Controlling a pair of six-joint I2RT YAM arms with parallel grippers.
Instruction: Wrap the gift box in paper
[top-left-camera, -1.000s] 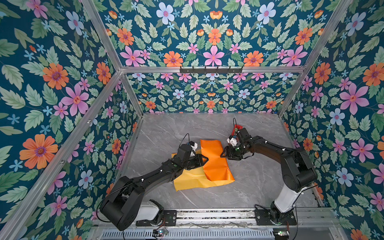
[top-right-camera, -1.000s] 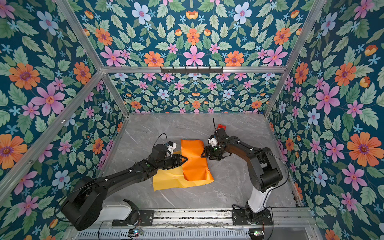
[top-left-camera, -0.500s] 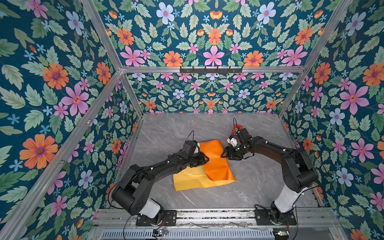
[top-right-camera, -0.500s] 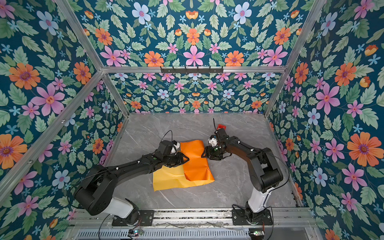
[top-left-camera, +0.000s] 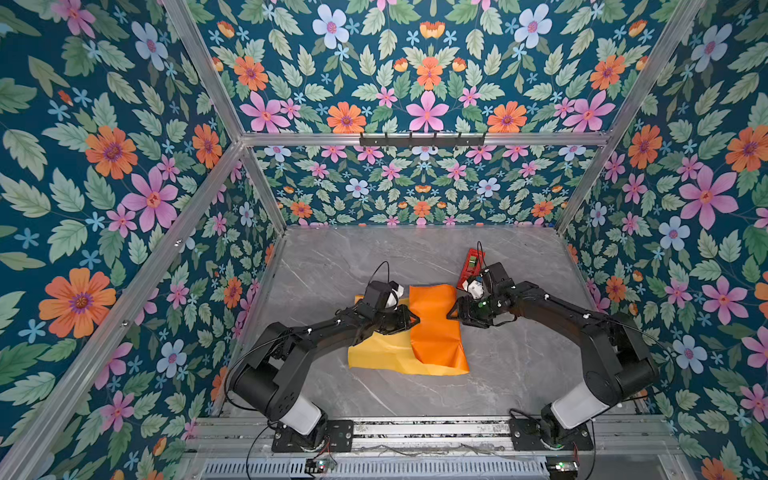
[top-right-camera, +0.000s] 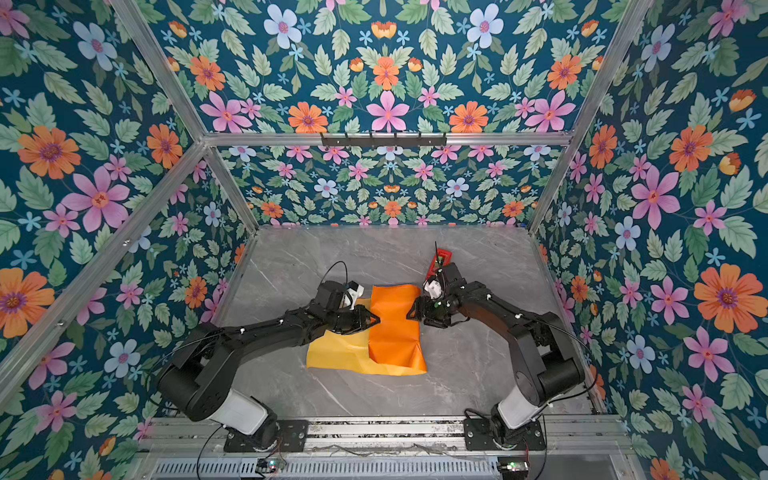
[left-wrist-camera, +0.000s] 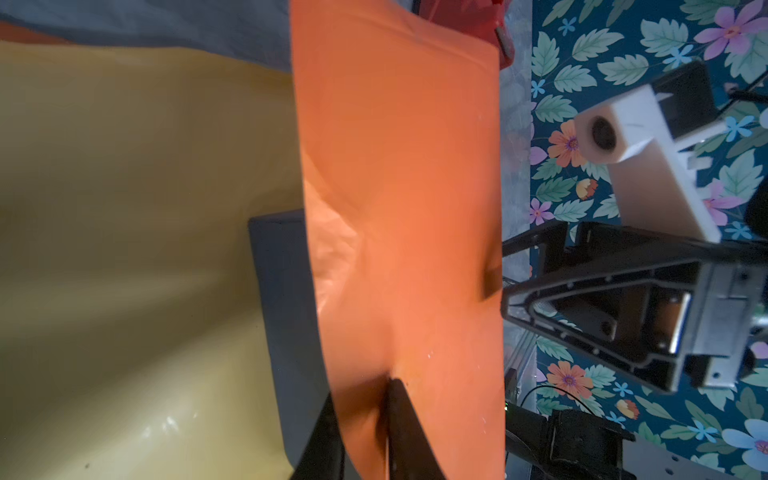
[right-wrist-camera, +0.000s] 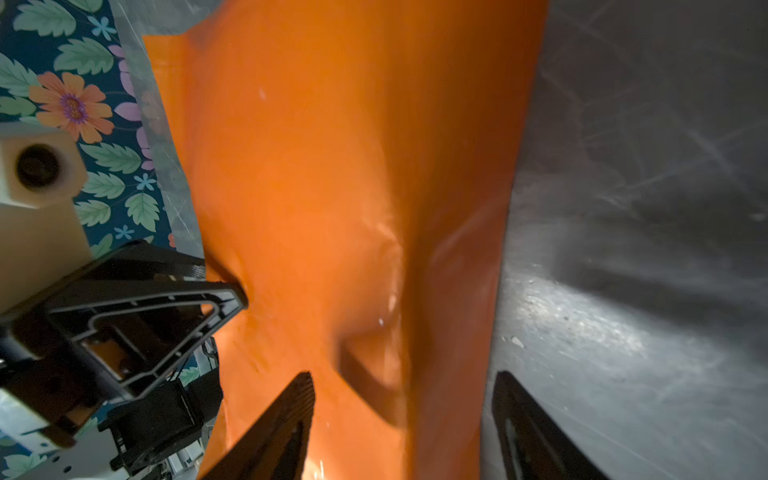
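The paper lies mid-table, its glossy orange flap folded over to the right and its dull yellow face spread out to the left. The gift box is hidden under the flap in both top views. In the left wrist view one dark blue edge of the box shows beside the flap. My left gripper is shut on the flap's left edge, one finger under it and one on top. My right gripper stands open astride the flap's right edge, one finger over the orange and one beside it over the table.
A red tape dispenser stands just behind my right wrist, also seen in a top view as the dispenser. The grey marble table is walled by floral panels on three sides. The arm bases sit on the front rail.
My left gripper moved right onto the orange flap's left edge and its jaws narrowed on it. The right arm has shifted a little to the right and toward the front.
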